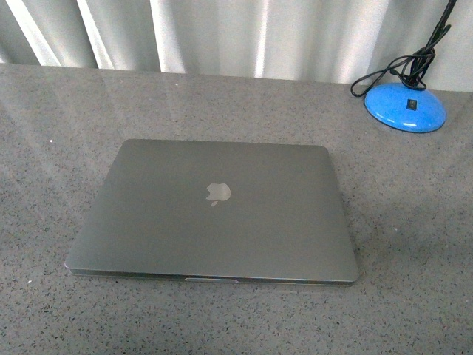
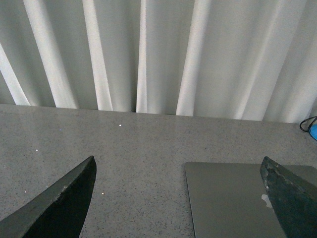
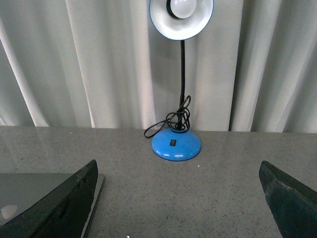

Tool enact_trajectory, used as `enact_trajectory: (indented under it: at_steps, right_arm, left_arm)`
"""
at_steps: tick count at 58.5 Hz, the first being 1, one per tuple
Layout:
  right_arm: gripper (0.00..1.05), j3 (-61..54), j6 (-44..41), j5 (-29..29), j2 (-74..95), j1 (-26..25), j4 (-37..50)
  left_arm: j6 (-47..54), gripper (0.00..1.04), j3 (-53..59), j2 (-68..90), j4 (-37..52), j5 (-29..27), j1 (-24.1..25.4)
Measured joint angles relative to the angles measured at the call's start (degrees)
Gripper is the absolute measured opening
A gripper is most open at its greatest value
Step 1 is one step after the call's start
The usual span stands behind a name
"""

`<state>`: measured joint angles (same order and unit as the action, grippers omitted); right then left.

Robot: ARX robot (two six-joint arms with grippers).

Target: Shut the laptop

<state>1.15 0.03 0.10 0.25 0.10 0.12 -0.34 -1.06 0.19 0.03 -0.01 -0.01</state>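
The laptop (image 1: 214,211) lies flat on the grey speckled table with its lid down, the apple logo facing up. Neither arm shows in the front view. In the left wrist view the laptop (image 2: 228,198) has a lid corner between the wide-apart fingers of my left gripper (image 2: 178,196), which is open and holds nothing. In the right wrist view my right gripper (image 3: 178,196) is also open and empty above bare table, with an edge of the laptop (image 3: 29,191) beside one dark finger (image 3: 64,203).
A blue desk lamp (image 3: 177,144) stands at the back right of the table, its black cord coiled on the round base (image 1: 406,107). White curtains (image 1: 222,33) hang behind the table's far edge.
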Motion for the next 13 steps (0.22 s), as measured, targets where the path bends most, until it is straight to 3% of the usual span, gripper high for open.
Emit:
enact_trajectory:
  at_steps: [13]
  right_arm:
    - [0.95, 0.0, 0.02, 0.0, 0.0, 0.0, 0.0]
  left_arm:
    - [0.0, 0.98, 0.0, 0.0, 0.0, 0.0, 0.0]
